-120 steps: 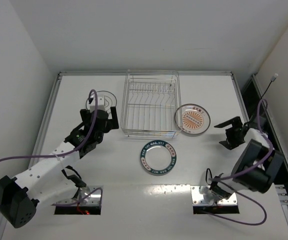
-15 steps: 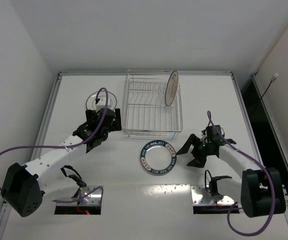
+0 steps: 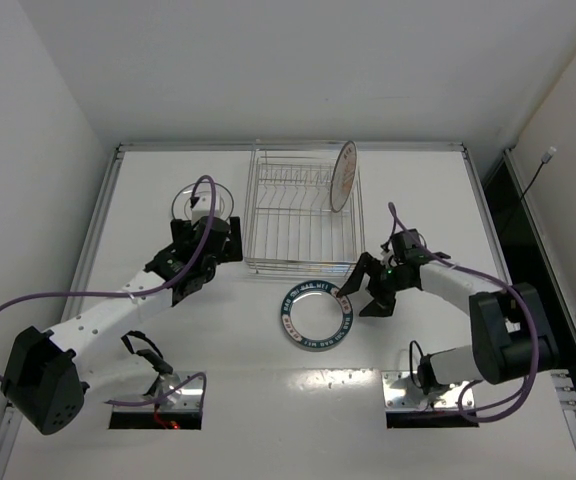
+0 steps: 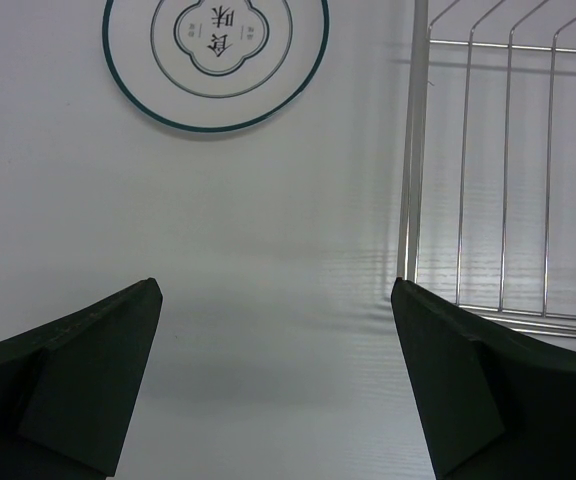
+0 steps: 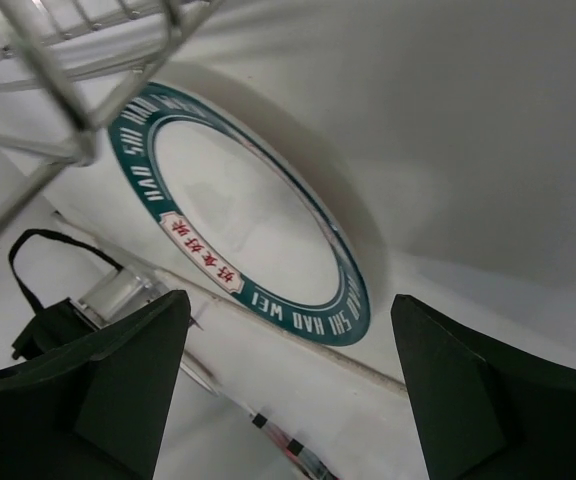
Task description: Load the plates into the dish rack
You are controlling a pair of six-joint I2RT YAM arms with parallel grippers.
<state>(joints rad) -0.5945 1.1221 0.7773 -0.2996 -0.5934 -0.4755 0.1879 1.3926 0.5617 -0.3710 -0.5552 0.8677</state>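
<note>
Since four seconds ago the orange plate (image 3: pixel 343 176) has left the counter (image 3: pixel 418 200) and stands on edge in the dish rack (image 3: pixel 303 215), propped by prongs. Right gripper (image 3: pixel 365 291), jaws apart and empty, has swung in so the teal-rimmed plate (image 3: pixel 315 315) lies flat just ahead, likely next. Left gripper (image 4: pixel 278 380) hangs wide apart, clear plate (image 4: pixel 216 60) ahead.

I work on a white table (image 3: pixel 418 200), matte and flat. A metal rail (image 3: pixel 95 230) runs along its left edge, and the same kind runs along the back and right edges. The white back wall (image 3: pixel 298 70) rises right behind the far edge. The white left wall (image 3: pixel 28 180) is close beside me, and the white right wall (image 3: pixel 573 110) is on my other side. A dark gap (image 3: pixel 513 215) sits between the right rail and that wall. A thin black cable (image 3: pixel 536 182) with a white plug (image 3: pixel 548 154) hangs over it. Light is even with soft shadows.
</note>
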